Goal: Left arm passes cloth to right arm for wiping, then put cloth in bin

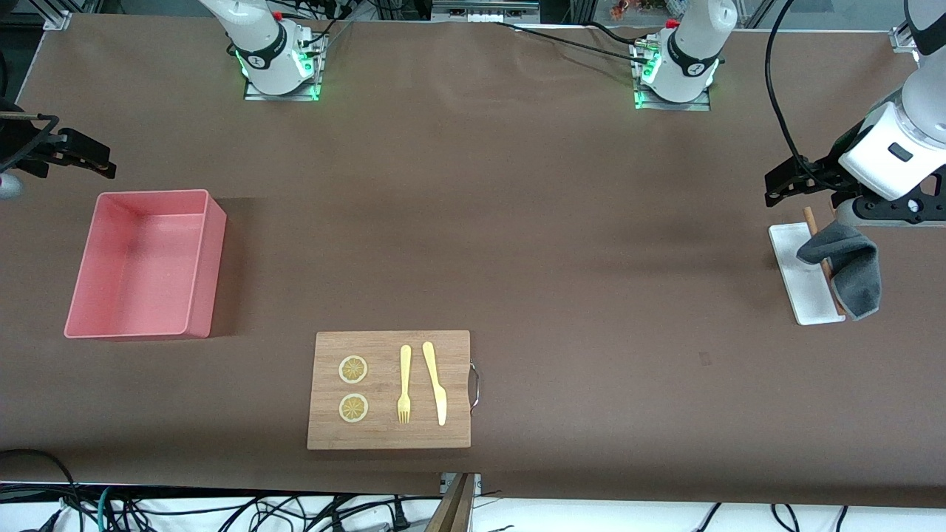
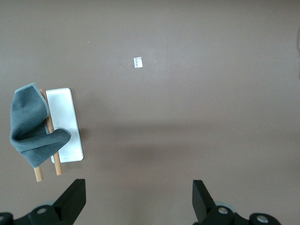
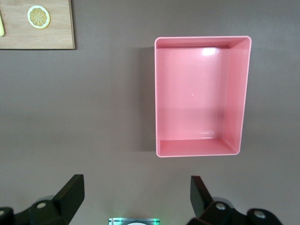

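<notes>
The dark grey cloth (image 1: 857,275) hangs draped over a small wooden rack on a flat white tray (image 1: 794,273) at the left arm's end of the table. In the left wrist view the cloth (image 2: 29,129) shows bunched beside the tray (image 2: 65,117). My left gripper (image 1: 774,189) hovers over bare table next to the tray, open and empty (image 2: 138,197). The pink bin (image 1: 209,270) stands empty at the right arm's end. Over the table beside the bin (image 3: 237,93), my right gripper (image 1: 77,148) is open with nothing in it (image 3: 136,194).
A wooden board (image 1: 389,436) lies near the front camera's edge, between the two ends of the table. On it are two lemon slices (image 1: 353,369), a yellow fork (image 1: 404,384) and a yellow knife (image 1: 436,383). A small pale mark (image 2: 138,62) sits on the brown tabletop.
</notes>
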### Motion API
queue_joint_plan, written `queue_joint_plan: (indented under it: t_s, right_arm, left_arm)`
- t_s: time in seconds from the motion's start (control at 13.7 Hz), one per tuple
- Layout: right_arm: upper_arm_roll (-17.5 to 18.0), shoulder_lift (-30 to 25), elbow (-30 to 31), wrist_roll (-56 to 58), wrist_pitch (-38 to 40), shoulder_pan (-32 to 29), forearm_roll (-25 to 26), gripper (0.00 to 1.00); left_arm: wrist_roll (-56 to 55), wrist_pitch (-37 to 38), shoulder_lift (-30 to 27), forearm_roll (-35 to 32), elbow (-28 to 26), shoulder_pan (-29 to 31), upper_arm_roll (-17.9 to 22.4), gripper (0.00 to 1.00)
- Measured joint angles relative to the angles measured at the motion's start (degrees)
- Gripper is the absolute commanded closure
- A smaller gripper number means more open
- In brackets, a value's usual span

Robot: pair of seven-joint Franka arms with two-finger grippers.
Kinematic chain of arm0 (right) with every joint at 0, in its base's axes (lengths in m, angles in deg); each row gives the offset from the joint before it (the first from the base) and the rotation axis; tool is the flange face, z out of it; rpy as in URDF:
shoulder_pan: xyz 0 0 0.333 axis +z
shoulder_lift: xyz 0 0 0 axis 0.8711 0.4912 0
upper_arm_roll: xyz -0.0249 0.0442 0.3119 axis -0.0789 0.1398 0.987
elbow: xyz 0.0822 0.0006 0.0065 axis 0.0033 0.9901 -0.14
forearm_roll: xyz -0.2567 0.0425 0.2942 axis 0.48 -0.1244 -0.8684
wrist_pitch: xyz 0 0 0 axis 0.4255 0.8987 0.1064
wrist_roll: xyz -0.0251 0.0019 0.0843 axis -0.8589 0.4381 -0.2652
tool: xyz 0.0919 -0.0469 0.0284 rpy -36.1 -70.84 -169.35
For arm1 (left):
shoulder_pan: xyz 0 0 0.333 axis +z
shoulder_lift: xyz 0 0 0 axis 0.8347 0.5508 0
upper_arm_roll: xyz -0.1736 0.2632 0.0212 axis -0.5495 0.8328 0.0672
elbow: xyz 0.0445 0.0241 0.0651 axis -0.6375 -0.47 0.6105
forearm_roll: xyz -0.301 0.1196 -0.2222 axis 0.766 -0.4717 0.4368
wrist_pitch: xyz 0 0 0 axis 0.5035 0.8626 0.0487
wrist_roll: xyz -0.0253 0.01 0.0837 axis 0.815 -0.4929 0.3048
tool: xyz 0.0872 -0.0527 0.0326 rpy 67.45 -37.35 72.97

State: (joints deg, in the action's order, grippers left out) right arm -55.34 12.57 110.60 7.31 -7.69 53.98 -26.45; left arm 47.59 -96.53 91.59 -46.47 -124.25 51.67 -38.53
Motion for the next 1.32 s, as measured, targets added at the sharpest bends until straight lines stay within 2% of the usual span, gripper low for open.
queue_joint_plan:
  t_s: [1.32]
  right_arm:
    - [-0.1,0.0,0.0,0.0,0.0,0.0,0.0,0.0]
  left_arm:
    - [0.3,0.8,0.1,-0.2,1.1,1.3,0.8,0.0]
